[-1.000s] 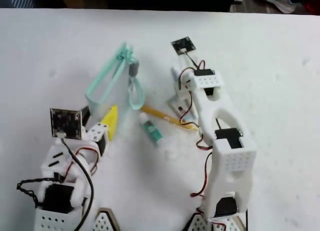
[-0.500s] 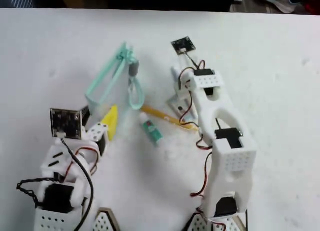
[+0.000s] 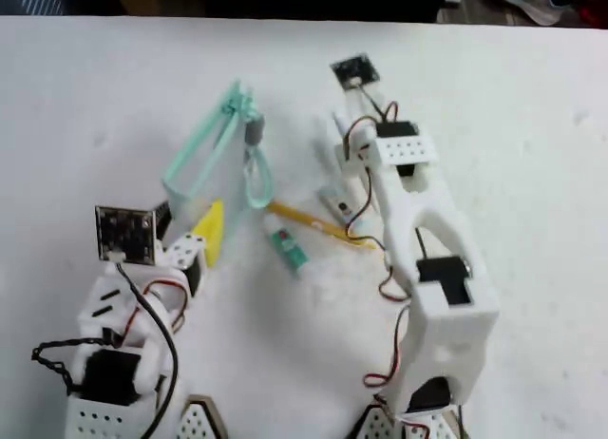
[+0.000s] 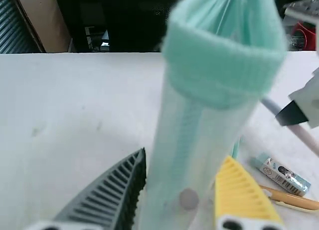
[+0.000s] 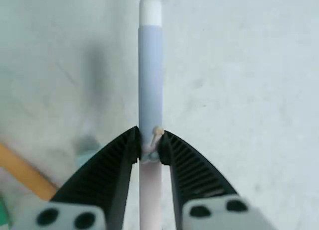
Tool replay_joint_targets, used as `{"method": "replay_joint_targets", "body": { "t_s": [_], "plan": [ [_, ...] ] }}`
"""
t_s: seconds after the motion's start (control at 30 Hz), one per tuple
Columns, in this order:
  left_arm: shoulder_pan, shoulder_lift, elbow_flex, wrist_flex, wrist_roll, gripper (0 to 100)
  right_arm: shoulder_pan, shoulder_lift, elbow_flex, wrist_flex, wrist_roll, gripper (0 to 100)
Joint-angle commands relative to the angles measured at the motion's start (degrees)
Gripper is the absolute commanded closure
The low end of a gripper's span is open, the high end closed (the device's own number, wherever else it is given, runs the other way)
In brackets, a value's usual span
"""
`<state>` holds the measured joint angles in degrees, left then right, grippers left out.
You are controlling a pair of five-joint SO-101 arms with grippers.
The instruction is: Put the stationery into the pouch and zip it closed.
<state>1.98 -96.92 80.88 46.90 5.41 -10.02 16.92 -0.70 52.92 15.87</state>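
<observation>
- Left gripper (image 4: 185,158): grey finger (image 4: 119,200) on one side and yellow finger (image 4: 239,195) on the other, narrowed onto the lower end of the pouch (image 4: 219,56). Both fingers press against the fabric.
- The pouch is teal mesh. In the left wrist view it runs up from between the fingers, with its folded rim at the far end.
- In the high view the pouch (image 3: 199,159) stretches away from the left arm across the white table (image 3: 532,125). A teal strap loop (image 3: 256,181) hangs off its far corner.
- Right gripper (image 5: 149,135): black fingers nearly together, pinching a pen (image 5: 150,65). The fingertips meet the barrel partway along. The pale blue length and white end stick out beyond the tips, and the rest runs back between the fingers.
- The left wrist view also catches the pen (image 4: 299,133), just beside the pouch and raised off the tabletop.
- An orange pencil (image 3: 313,223) lies flat on the table between the two arms, near the right arm.
- An eraser (image 3: 287,247) in green and white lies just beside the pencil, on the right gripper's side.
- The eraser (image 4: 279,174) has a printed sleeve with a dark round mark. The print is too small to make out.
</observation>
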Motion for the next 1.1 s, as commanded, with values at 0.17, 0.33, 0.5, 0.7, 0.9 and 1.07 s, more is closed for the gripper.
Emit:
{"method": "replay_joint_targets", "body": {
  "t_s": [0.17, 0.33, 0.5, 0.7, 0.9, 1.07],
  "plan": [
    [0.2, -0.5, -0.4, -1.5, 0.6, 78, -2.9, -27.6, -1.8, 10.2, -0.4, 98.1],
    [0.2, -0.5, -0.3, -1.5, 0.6, 78, -8.0, -38.3, -1.8, 17.5, -0.5, 98.1],
    [0.2, -0.5, -0.3, -1.5, 0.6, 78, -13.6, -47.9, -1.8, 20.8, -0.3, 98.1],
    [0.2, -0.5, -0.3, -1.5, 0.6, 78, -15.0, -56.2, -1.7, 25.6, -0.5, 98.1],
    [0.2, -0.5, -0.3, -1.5, 0.6, 78, -15.1, -61.3, -1.4, 28.6, -0.6, 98.1],
    [0.2, -0.5, -0.3, -1.5, 0.6, 78, -15.2, -66.8, 8.8, 26.2, -5.0, 98.1]
  ]
}}
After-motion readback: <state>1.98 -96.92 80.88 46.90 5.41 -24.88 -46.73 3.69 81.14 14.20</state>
